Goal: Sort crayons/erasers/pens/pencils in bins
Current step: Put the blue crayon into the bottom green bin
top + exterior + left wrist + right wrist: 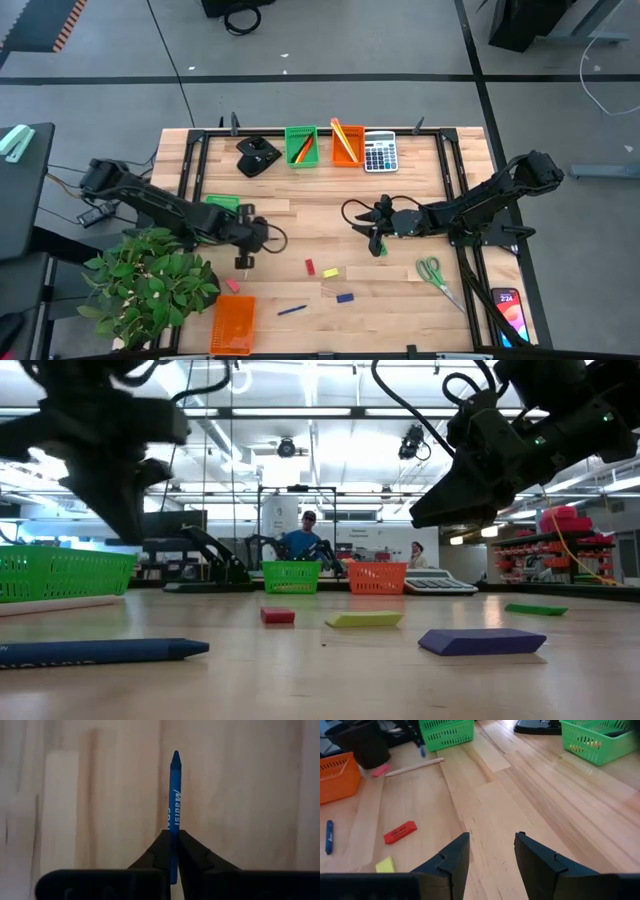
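1 slim blue paper-wrapped wax crayon (pixel 174 815), light, stiff but snappable, is pinched low on its barrel by the closed left gripper (pixel 173 851) above the wooden table (pixel 240 795); gentle mid-barrel grip suits. Right gripper (pixel 491 851) hangs open, empty.

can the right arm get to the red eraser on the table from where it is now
Probably yes. The right gripper hangs open above bare wood, and the red eraser lies flat with nothing on it or between them. The yellow eraser lies near it but apart.
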Robot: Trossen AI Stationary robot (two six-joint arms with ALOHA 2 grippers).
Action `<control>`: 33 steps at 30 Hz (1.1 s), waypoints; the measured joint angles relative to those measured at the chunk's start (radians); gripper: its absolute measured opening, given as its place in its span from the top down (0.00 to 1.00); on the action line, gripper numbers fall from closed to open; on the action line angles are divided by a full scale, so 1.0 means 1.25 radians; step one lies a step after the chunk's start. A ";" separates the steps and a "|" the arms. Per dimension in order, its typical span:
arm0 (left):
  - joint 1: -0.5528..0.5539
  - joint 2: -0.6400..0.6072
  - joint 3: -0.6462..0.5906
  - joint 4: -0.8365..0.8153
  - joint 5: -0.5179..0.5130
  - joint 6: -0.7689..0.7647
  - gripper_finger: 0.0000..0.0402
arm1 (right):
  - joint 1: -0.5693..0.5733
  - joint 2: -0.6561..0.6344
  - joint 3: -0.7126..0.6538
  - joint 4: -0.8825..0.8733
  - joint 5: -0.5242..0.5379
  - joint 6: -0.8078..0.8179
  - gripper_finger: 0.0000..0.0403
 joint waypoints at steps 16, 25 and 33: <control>-0.022 -0.270 -0.066 -0.180 -0.113 -0.265 0.97 | 0.010 0.000 0.000 -0.017 0.013 0.021 0.60; -0.076 -0.296 -0.066 -0.353 -0.172 -0.425 0.98 | 0.021 0.000 0.000 -0.023 0.015 0.030 0.60; -0.116 -0.300 -0.066 -0.352 -0.181 -0.445 0.97 | 0.021 0.000 0.000 -0.028 0.015 0.042 0.60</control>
